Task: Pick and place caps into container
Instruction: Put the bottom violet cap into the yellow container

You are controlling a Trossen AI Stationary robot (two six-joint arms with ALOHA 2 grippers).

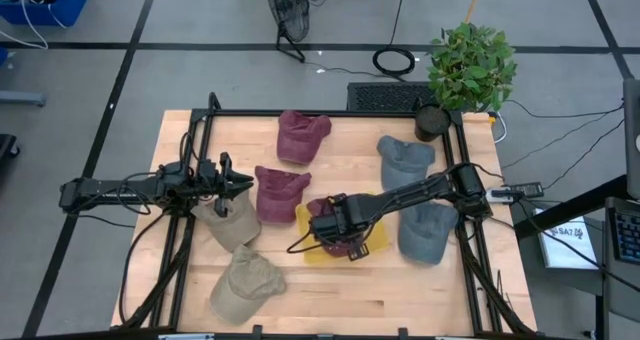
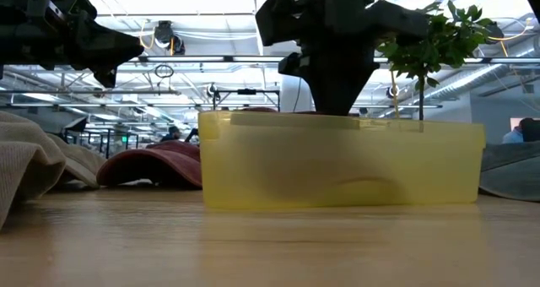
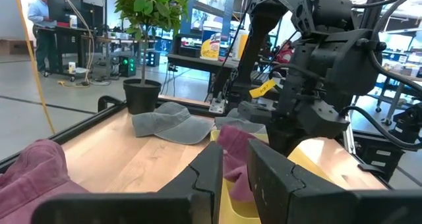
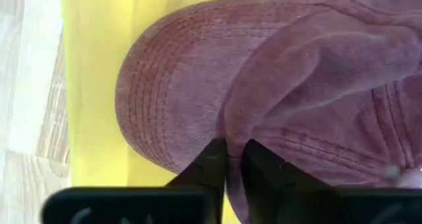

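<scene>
Maroon cap (image 4: 277, 85), ribbed soft fabric with curved brim, is lying in the shallow yellow plastic tray (image 1: 312, 250), directly under the right tool (image 4: 234, 159). Its fingers are sitting nearly together against a fold; can't tell if pinching. Left tool (image 3: 232, 178), narrow gap, is hovering over a tan cap (image 1: 232, 220) on the wooden surface (image 1: 400, 290).

No legible text (labels all blurred)
</scene>
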